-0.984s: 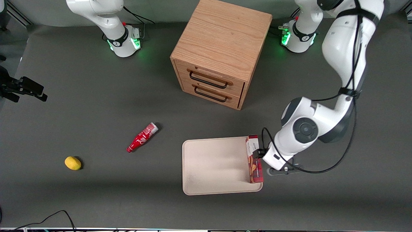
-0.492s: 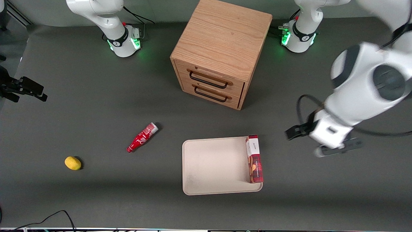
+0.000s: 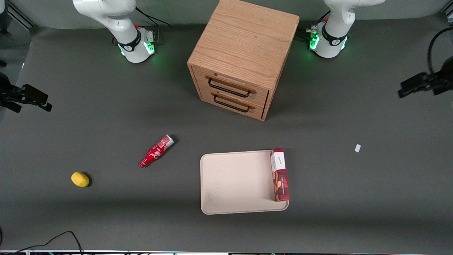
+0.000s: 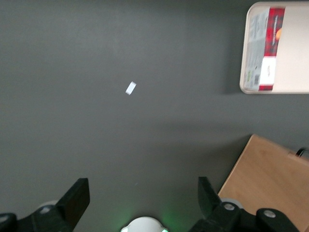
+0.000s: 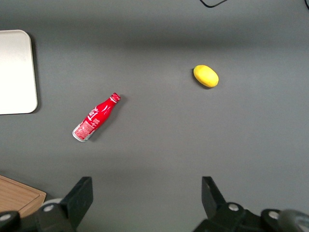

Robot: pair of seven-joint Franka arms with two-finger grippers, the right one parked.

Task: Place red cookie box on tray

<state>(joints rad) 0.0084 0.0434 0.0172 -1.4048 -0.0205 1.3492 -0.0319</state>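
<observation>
The working left arm is being held high at its own end of the bench, with only its dark tool (image 3: 412,86) showing at the edge of the front view, well clear of the surface. In the left wrist view the tool (image 4: 143,198) is being pointed straight down at bare bench, its two black fingers (image 4: 77,198) being kept wide apart, with nothing being gripped between them.
</observation>
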